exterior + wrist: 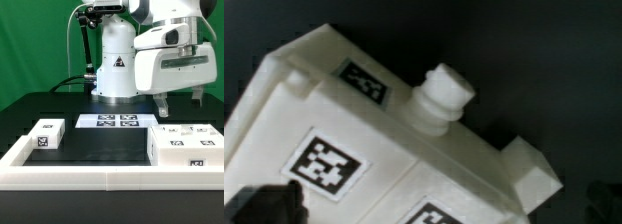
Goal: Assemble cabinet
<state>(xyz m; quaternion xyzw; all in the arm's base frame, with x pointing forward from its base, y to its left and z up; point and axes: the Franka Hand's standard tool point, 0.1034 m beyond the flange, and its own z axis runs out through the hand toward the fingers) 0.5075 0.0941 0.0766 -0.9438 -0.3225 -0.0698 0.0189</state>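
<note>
The large white cabinet shell [185,147] lies on the black table at the exterior view's right, with several square tags on its top and front. A small white block with tags [45,136] sits at the exterior view's left. My gripper [180,104] hangs just above the shell, open and empty, with its fingers spread wide. In the wrist view the shell [384,140] fills the lower left of the frame at a slant. It shows tags and a small raised peg [441,90]. Two dark fingertips show at the frame edges.
The marker board [108,121] lies flat in front of the robot base [115,70]. A long low white border rail [100,177] runs along the table's front and up the exterior view's left side.
</note>
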